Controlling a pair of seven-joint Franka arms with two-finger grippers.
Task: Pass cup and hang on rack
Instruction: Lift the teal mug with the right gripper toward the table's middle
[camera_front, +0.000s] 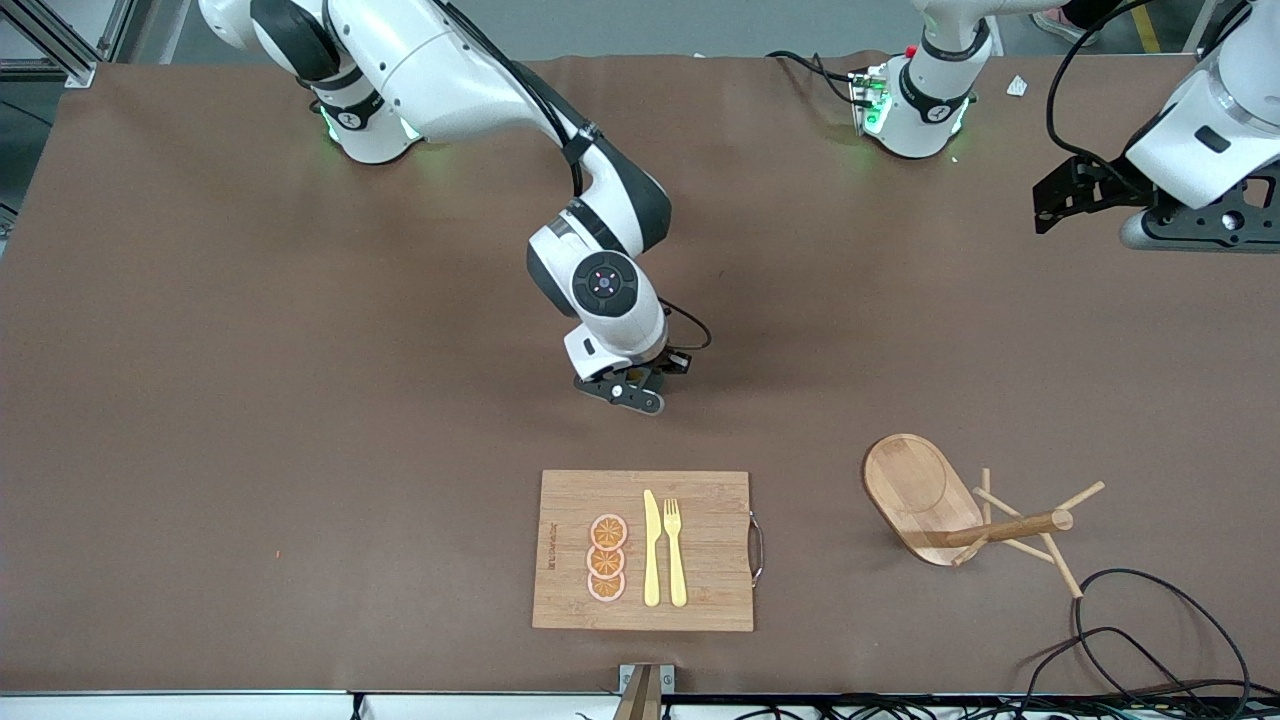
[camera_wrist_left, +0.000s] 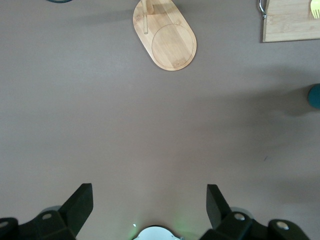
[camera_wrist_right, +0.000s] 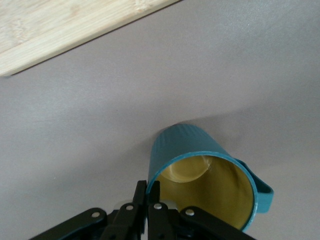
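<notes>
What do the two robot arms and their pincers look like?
Both arms are glossy white with dark grey joint bands; green lights glow at their bases. The right arm carries a round dark cap and black cable. The right pincer and left pincer are black, with angular fingers.

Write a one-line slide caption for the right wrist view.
Right gripper shut on the rim of the dark teal ribbed mug with yellowish inside, above the brown table, near a bamboo cutting board.
</notes>
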